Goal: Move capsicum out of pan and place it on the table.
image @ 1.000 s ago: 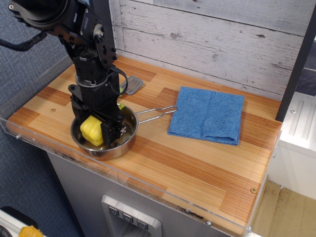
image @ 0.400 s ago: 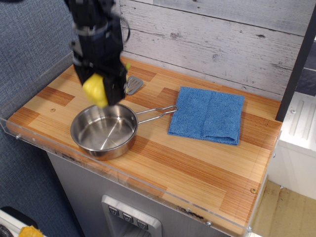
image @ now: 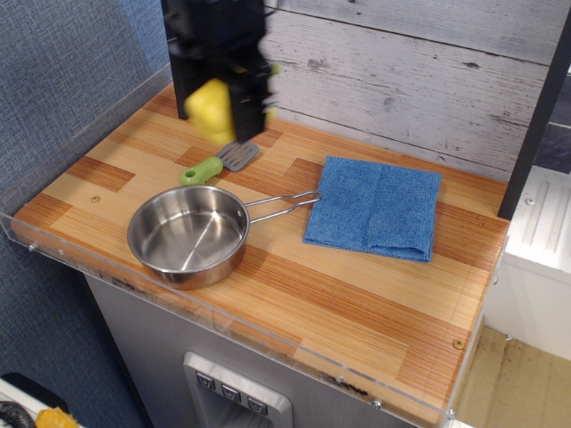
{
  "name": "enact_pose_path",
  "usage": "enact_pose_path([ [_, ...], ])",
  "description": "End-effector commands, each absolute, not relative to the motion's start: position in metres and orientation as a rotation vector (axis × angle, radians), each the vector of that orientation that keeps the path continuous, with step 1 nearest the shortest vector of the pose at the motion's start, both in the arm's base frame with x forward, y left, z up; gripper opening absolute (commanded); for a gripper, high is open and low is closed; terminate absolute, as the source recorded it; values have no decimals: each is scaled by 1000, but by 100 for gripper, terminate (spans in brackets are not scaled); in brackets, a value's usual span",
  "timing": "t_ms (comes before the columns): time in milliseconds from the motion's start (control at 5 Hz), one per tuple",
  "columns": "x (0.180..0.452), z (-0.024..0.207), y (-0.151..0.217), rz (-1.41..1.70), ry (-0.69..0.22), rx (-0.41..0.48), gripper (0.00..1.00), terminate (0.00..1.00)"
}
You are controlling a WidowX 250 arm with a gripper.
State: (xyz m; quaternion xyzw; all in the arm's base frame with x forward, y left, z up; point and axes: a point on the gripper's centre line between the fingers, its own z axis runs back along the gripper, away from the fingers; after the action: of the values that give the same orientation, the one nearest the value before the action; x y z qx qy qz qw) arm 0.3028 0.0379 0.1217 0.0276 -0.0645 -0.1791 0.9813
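My gripper (image: 217, 114) is shut on the yellow capsicum (image: 208, 111) and holds it in the air, above the back of the table and up and behind the pan. The image of gripper and capsicum is motion-blurred. The steel pan (image: 187, 235) stands empty at the front left of the wooden table (image: 339, 294), its wire handle (image: 284, 205) pointing right towards the cloth.
A green-handled grey spatula (image: 219, 163) lies just behind the pan, below the held capsicum. A folded blue cloth (image: 376, 207) lies right of the pan's handle. A clear acrylic rim (image: 223, 330) runs along the table's front and left edges. A plank wall stands behind.
The gripper lifted the capsicum out of the pan, then rose and moved right and back with it. The pan is now empty and the spatula is uncovered.
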Motion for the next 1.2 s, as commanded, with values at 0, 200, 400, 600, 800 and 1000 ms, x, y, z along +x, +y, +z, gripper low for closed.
enact_pose_path([
  [0,298,122,-33,-554,-163,57,0,0],
  [200,286,109,-51,-593,-155,41,0,0],
  [400,271,94,-55,-600,-131,33,0,0],
  [600,257,80,-49,-560,-148,68,0,0],
  [800,248,60,-43,-534,-130,91,0,0],
  [1000,245,36,-35,-538,-94,94,0,0],
])
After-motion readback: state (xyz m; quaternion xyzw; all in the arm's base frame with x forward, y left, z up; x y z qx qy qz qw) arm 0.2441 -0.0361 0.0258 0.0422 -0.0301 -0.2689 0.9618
